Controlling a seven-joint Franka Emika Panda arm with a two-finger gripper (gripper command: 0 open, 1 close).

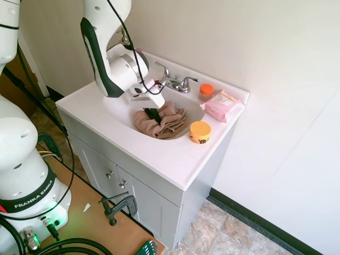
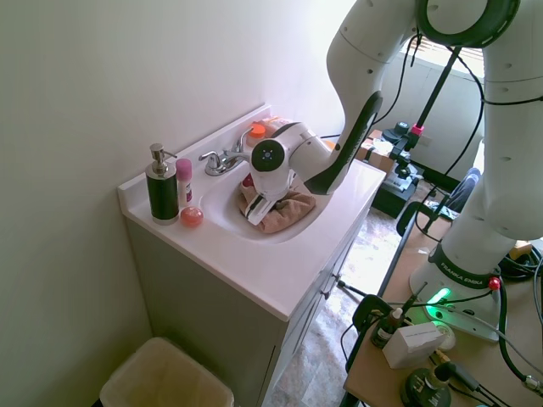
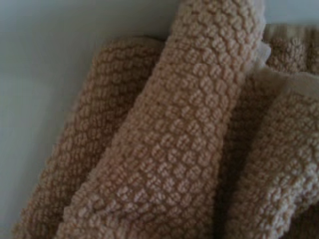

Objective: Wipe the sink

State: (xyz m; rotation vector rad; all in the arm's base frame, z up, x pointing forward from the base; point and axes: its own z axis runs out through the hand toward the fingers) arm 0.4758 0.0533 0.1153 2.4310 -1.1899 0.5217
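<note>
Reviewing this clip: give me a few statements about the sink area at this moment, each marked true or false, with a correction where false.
1. A tan cloth lies in the sink. True.
2. The claw hangs high above the faucet. False: it is down in the basin at the cloth.
3. The orange-lidded jar sits on the counter beside the basin. True.
4. The pink wipes pack lies inside the basin. False: it rests on the counter near the wall.
5. A dark soap dispenser stands on the counter. True.
</note>
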